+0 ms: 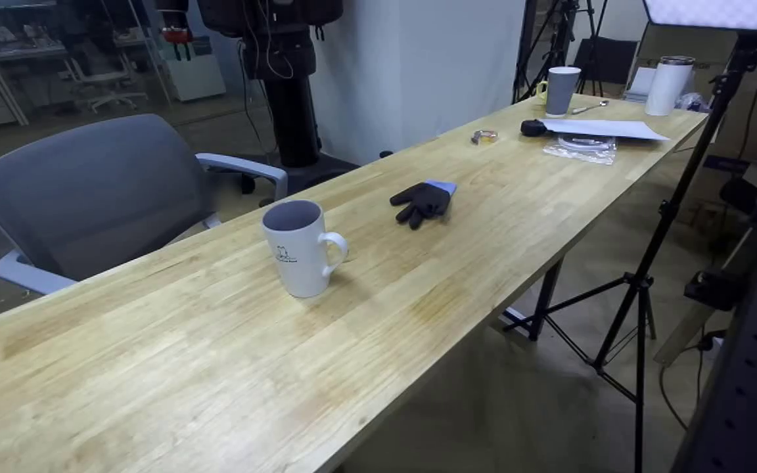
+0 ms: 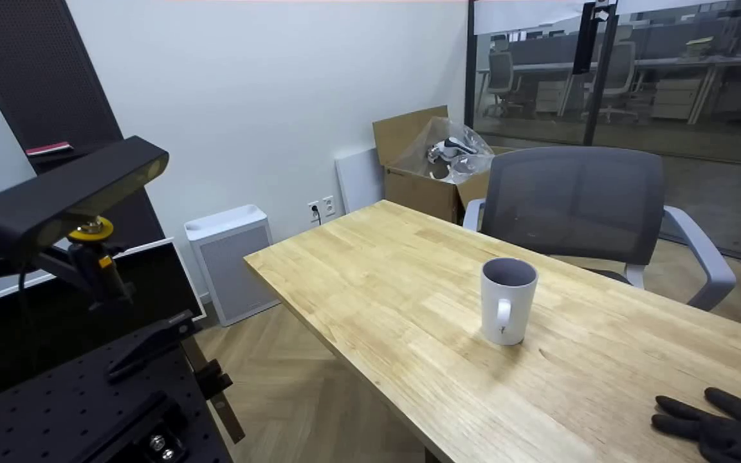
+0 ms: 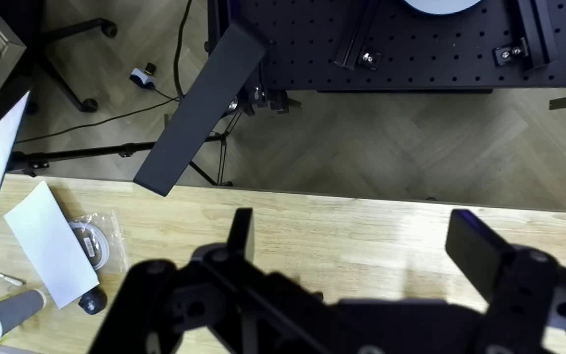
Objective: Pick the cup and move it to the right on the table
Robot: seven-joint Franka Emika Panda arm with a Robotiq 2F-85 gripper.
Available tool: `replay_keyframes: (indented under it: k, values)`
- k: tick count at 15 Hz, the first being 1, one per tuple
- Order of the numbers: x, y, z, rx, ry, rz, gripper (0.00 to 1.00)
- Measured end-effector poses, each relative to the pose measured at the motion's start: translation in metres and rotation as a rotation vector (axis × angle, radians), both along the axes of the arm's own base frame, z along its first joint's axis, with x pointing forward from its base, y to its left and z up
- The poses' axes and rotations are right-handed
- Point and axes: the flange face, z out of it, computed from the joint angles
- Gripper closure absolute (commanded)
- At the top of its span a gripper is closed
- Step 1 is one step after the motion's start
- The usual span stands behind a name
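Observation:
The cup [image 1: 296, 263], a white mug with a grey inside, stands upright on the light-wood table [image 1: 418, 315]. In an exterior view its loop handle points right; in an exterior view the cup [image 2: 505, 312] has its handle facing the camera, and the table's end [image 2: 357, 270] shows behind it. In the wrist view my gripper [image 3: 352, 221] is open and empty, its fingers wide apart above the table [image 3: 189, 216]. The cup does not show in the wrist view. The gripper does not show in either exterior view.
A dark glove [image 1: 423, 202] lies near the cup. Farther along are a paper sheet [image 1: 608, 129], a bagged cable [image 1: 582, 150], a grey mug [image 1: 560, 92] and a white tumbler [image 1: 669, 89]. A chair [image 2: 576, 206] stands against the table. A camera [image 2: 62, 193] rises beside a perforated black base.

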Motion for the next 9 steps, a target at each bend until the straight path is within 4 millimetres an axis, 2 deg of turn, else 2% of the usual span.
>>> replay_keyframes:
  k: [9]
  values:
    - [0.0004, 0.0001, -0.0007, 0.003, 0.002, 0.004, 0.0]
